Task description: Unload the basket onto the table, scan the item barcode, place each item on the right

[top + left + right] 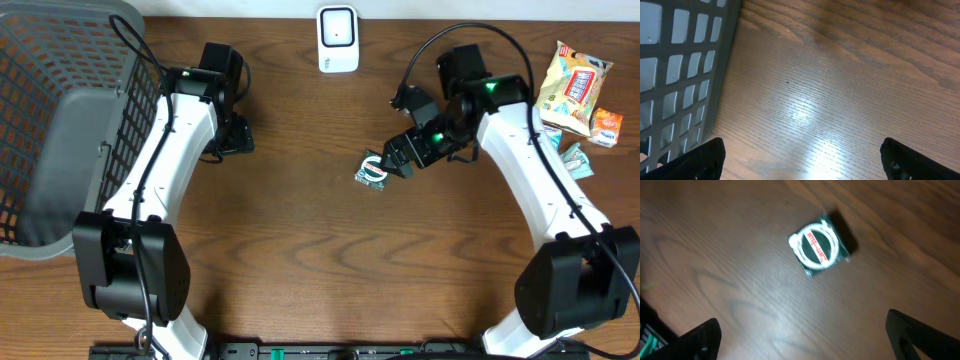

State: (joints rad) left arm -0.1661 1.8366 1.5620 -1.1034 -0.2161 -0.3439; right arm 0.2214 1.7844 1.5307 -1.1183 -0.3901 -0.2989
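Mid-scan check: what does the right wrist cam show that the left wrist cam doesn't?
Only right wrist: a small green packet with a white ring on its face, lying flat ahead of the right gripper, not touched by it. Only left wrist: the grey basket wall, running down the left side of the picture, beside the left gripper. Both: the wood table, and wide-open jaws holding nothing.
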